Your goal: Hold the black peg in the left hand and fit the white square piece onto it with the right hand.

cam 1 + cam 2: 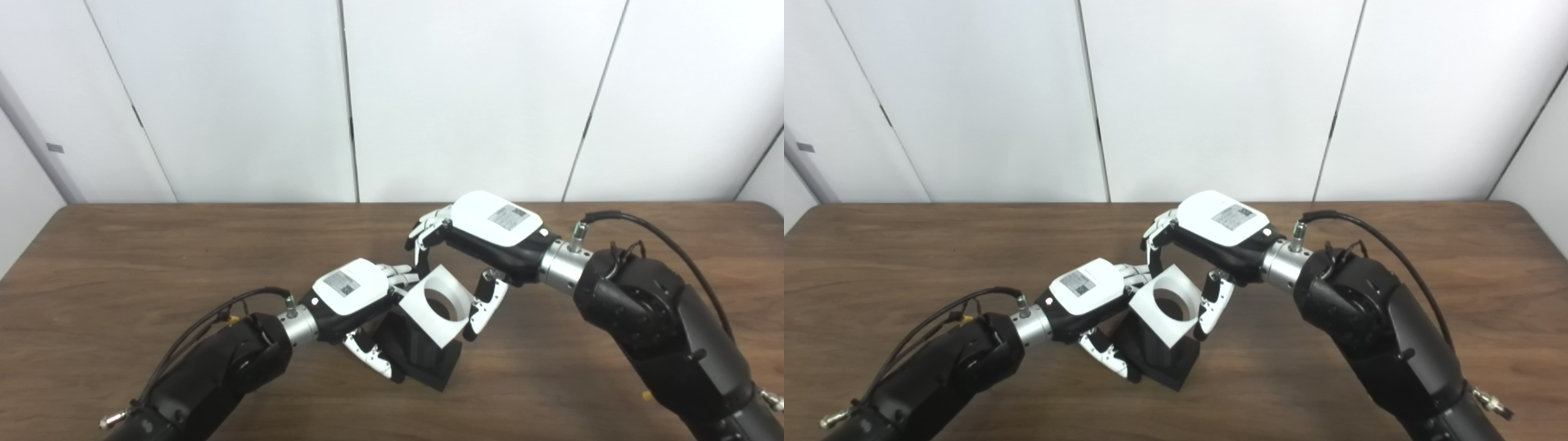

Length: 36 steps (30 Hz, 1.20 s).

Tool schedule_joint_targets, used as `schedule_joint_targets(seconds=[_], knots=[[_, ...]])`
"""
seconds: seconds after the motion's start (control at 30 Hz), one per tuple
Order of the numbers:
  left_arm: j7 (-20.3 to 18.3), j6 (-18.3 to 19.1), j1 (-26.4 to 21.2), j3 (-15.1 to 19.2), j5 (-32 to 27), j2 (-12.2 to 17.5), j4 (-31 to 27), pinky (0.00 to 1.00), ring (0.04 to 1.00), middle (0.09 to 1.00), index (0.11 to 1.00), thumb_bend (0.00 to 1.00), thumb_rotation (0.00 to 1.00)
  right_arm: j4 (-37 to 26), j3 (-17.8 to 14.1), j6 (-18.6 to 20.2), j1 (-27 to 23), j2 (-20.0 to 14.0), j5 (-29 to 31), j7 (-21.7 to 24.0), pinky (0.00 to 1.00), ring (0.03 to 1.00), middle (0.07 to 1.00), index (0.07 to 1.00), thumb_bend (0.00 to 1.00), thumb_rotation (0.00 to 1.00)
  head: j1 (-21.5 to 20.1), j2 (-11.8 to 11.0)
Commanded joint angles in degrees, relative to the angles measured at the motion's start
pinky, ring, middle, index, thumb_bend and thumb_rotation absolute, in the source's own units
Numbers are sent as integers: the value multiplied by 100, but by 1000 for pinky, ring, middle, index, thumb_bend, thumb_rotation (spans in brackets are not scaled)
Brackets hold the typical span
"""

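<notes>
The right robot hand has its fingers closed around the white square plastic piece; its round hole faces up toward the camera. The left robot hand clasps the black block-shaped peg below that piece, tilted on the brown wooden counter.

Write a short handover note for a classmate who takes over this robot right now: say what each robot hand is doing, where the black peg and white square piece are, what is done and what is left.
Left robot hand: shut on the black peg, which is tilted, with its lower corner at the brown table.
Right robot hand: shut on the white square piece, fingers behind it and thumb on its near right edge.
Done: both parts are gripped, and the white square piece sits at the top end of the peg, round hole facing the camera.
Left: whether it is fully seated cannot be seen; press it home if needed, then release.
</notes>
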Motion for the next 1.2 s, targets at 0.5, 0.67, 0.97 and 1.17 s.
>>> schedule_joint_targets(seconds=[0.5,0.67,0.97,1.17], knots=[[-578,161,199,-322,515,-59,30,861,937,927,492,520,79,306,26,-161,-224,168,12,-187,815,825,754,478,519,136,72,42],[-535,155,209,-315,530,-57,10,853,936,927,492,521,79,390,68,-200,-216,220,-13,-204,805,818,754,478,518,137,74,40],[-574,199,210,-325,515,-78,20,865,927,926,493,520,79,577,143,-215,-195,368,-19,-292,811,817,751,478,518,136,84,52],[-570,189,202,-337,518,-83,32,856,920,928,492,521,78,668,240,-190,-184,480,-53,-256,825,825,753,478,517,137,91,54]])
